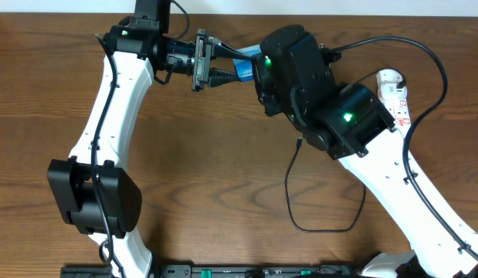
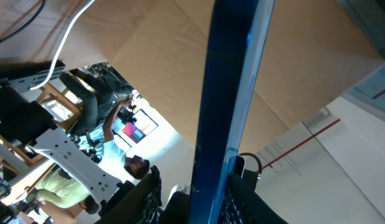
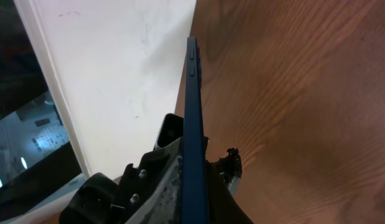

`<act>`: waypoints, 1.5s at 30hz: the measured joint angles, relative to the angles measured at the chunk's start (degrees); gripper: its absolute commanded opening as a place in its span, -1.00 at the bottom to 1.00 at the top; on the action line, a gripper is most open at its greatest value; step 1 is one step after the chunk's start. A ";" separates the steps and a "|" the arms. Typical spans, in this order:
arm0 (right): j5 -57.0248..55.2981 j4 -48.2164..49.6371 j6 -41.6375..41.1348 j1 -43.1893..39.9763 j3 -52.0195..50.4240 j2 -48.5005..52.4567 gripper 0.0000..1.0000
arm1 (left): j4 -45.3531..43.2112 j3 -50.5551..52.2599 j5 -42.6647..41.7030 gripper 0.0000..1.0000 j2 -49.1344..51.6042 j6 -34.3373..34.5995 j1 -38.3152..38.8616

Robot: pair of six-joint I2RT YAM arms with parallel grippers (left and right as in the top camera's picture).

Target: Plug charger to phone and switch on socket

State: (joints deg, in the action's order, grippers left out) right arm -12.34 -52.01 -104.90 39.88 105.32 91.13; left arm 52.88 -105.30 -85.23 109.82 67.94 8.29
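Observation:
The phone [image 1: 242,70] is held up off the table at the back, on edge, and shows only as a small blue patch between the two wrists. My right gripper [image 1: 259,72] is shut on it; in the right wrist view both fingers [image 3: 199,149] press the dark blue edge [image 3: 192,93]. My left gripper [image 1: 222,66] is around the phone's other end, open. In the left wrist view [image 2: 198,177] one finger lies against the phone [image 2: 232,87] and the other stands apart. The charger cable [image 1: 323,229] loops on the table, its plug tip [image 1: 300,141] free. The socket [image 1: 395,94] lies at the right, partly hidden.
The right arm [image 1: 347,116] covers most of the socket and the cable's far end. The left arm's base [image 1: 96,193] stands at the front left. A black rail [image 1: 223,271] runs along the front edge.

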 measured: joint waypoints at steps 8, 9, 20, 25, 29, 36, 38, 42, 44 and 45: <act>1.01 0.00 -1.36 0.33 0.00 0.00 -0.97 | 0.00 0.00 0.00 -0.39 0.00 0.04 0.00; 1.03 0.00 -1.42 0.42 0.00 0.00 -0.97 | 0.00 0.00 0.00 -0.40 0.00 0.07 0.00; 1.49 0.20 -2.95 0.42 -0.07 0.11 -0.98 | -0.35 0.00 -0.20 -0.82 0.00 0.76 -0.13; 1.86 0.46 -5.60 0.37 -0.07 0.15 -0.98 | -0.46 0.00 -0.63 -0.85 -0.02 0.66 -0.39; 1.88 0.50 -5.64 0.37 -0.07 0.20 -0.75 | -0.46 0.00 -0.63 -0.85 -0.02 0.66 -0.42; 1.62 1.57 -1.25 0.55 -0.07 0.24 0.18 | 0.02 0.00 0.24 -0.85 -0.02 1.27 -0.31; 0.70 1.90 0.57 0.52 -0.07 0.24 0.30 | 0.00 0.00 0.52 -0.85 -0.02 1.29 -0.26; -1.44 1.92 6.36 -0.15 -0.07 0.24 0.63 | 0.00 0.00 2.05 -0.85 -0.02 1.29 -0.26; -1.53 1.90 9.27 -0.76 -0.07 0.24 0.70 | -0.02 0.00 3.32 -0.85 -0.04 1.29 -0.26; -1.60 1.86 11.56 -1.38 -0.07 0.22 0.79 | -0.24 0.00 4.26 -0.85 -0.02 1.25 -0.26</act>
State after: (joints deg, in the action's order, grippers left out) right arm -13.93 -50.15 -93.34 38.50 105.25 91.35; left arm 52.64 -105.30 -80.97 109.80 69.19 8.03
